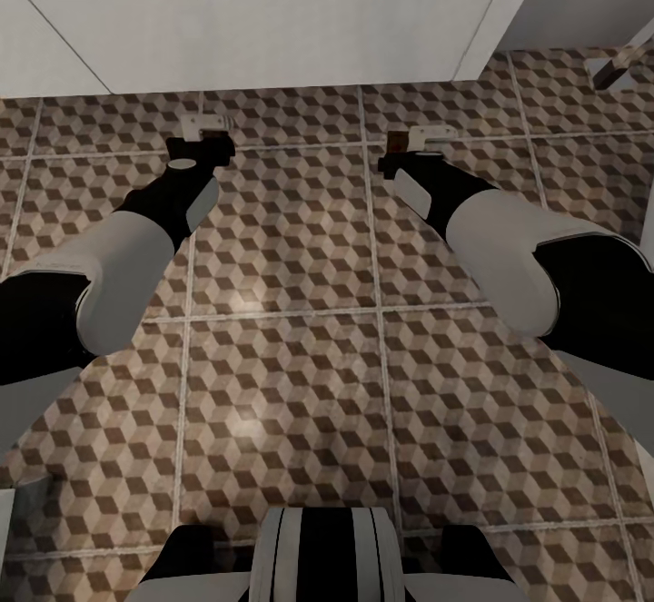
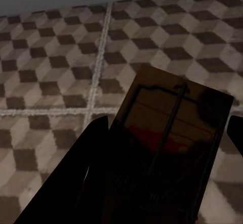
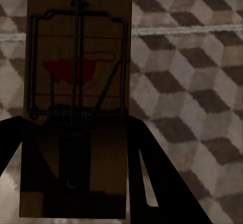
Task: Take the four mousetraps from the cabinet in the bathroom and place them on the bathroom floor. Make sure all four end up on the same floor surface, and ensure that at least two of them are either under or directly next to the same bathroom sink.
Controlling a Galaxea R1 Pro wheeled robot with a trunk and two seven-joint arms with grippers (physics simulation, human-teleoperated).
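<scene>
Seen from the robot's head, two white-and-black arms reach forward and down over the bathroom floor (image 1: 291, 348), whose large square tiles carry a small brown, beige and white cube pattern with pale grout lines. A plain pale wall (image 1: 272, 12) runs along the far edge of the tiles.

On the left, the left gripper (image 1: 207, 136) hangs above the floor near the wall. Its dark fingers are clamped on a mousetrap (image 2: 169, 148), a flat dark brown wooden board with thin wire parts and a red mark on its face. From the left wrist, the board lies tilted between the two fingers, with patterned tiles beneath and the wall's base beyond.

On the right, the right gripper (image 1: 411, 150) also hangs above the tiles, about level with the left one and well apart from it. It grips a second mousetrap (image 3: 78, 82), also dark brown, its wire frame, coiled spring and red mark clear from the right wrist, held lengthwise between the fingers over the tiles

At the far right, a small pale fixture (image 1: 610, 66) sits at the floor's edge
</scene>
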